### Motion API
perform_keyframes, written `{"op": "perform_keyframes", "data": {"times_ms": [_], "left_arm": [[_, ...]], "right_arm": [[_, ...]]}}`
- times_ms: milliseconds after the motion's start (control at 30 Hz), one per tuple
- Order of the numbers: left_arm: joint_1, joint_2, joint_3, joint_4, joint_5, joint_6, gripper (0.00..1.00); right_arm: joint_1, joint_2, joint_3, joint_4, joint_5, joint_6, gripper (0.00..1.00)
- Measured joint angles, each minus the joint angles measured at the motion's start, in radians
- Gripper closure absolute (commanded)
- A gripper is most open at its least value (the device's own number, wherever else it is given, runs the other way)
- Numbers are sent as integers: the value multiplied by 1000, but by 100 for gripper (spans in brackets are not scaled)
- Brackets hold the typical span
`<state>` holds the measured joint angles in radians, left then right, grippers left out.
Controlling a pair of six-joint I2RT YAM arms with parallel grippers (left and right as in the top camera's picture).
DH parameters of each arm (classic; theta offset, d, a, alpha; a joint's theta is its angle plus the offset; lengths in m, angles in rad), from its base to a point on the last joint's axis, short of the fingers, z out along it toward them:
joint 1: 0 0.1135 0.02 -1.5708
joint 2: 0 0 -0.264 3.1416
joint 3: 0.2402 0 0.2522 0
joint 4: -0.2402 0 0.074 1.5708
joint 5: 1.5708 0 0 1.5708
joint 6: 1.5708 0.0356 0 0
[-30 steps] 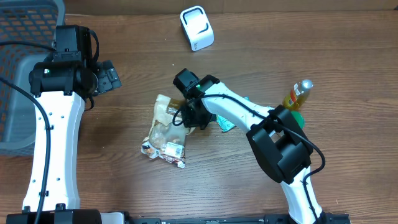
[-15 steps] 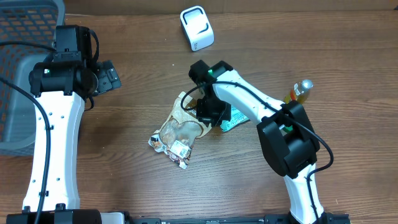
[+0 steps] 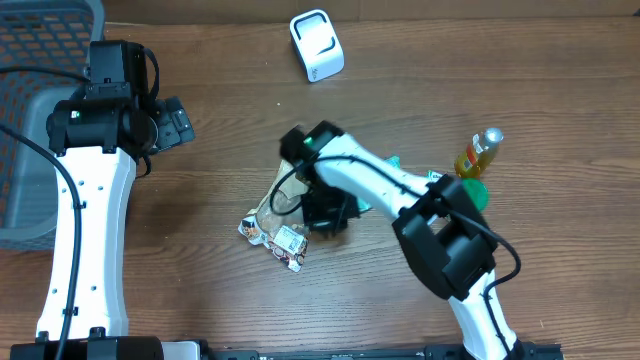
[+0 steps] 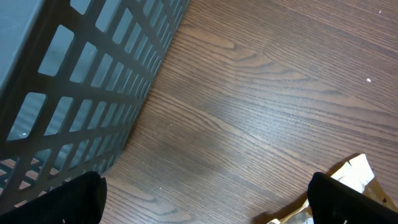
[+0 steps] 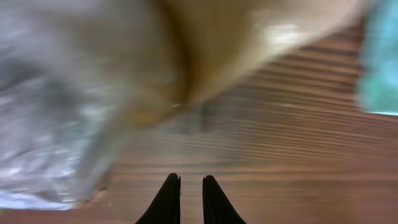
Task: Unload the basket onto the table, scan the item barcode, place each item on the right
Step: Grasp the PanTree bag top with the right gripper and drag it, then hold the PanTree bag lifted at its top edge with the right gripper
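Observation:
The item, a crinkled clear-and-tan snack bag (image 3: 272, 215), lies mid-table with a white label (image 3: 285, 238) at its near end. My right gripper (image 3: 325, 212) is low at the bag's right edge. In the right wrist view its fingertips (image 5: 191, 180) stand almost together over bare wood, with nothing between them. The bag (image 5: 93, 93) is a blur up and to the left. The white scanner (image 3: 317, 45) stands at the back. My left gripper (image 3: 175, 125) hangs open at the far left, its fingers (image 4: 62, 199) spread over bare wood, and the bag's corner (image 4: 356, 177) shows at the right.
A grey mesh basket (image 3: 40, 60) fills the back-left corner, close beside the left gripper (image 4: 208, 199) in the left wrist view. A teal packet (image 3: 396, 160) lies mostly under the right arm. An amber bottle (image 3: 480, 150) stands at the right by a green object (image 3: 478, 192).
The right arm swung the bag round and slid it rightward, then rose slightly and moved to the bag's right edge. The bag now lies turned, label end near. The left arm stayed still.

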<state>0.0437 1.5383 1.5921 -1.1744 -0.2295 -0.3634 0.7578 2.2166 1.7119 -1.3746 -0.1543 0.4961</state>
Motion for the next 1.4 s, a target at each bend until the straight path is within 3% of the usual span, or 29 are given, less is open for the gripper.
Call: {"op": "perform_keyframes", "data": {"times_ms": [300, 433, 533, 800, 933, 1033, 1167, 1400], "left_arm": [[0, 0, 0, 0, 0, 0, 0], [0, 0, 0, 0, 0, 0, 1], [0, 0, 0, 0, 0, 0, 0], [0, 0, 0, 0, 0, 0, 0], [0, 0, 0, 0, 0, 0, 0], [0, 0, 0, 0, 0, 0, 0], [0, 0, 0, 0, 0, 0, 0], [0, 0, 0, 0, 0, 0, 0]], "right_arm": [[92, 0, 0, 183, -6, -3, 86], [87, 0, -1, 275, -5, -8, 71], [86, 0, -1, 317, -5, -8, 70], [74, 0, 30, 223, -6, -48, 61], [46, 0, 111, 146, -7, -105, 48], [16, 0, 156, 124, -6, -136, 23], [-34, 0, 166, 126, -6, -161, 0], [-94, 0, 166, 179, -3, -175, 0]]}}
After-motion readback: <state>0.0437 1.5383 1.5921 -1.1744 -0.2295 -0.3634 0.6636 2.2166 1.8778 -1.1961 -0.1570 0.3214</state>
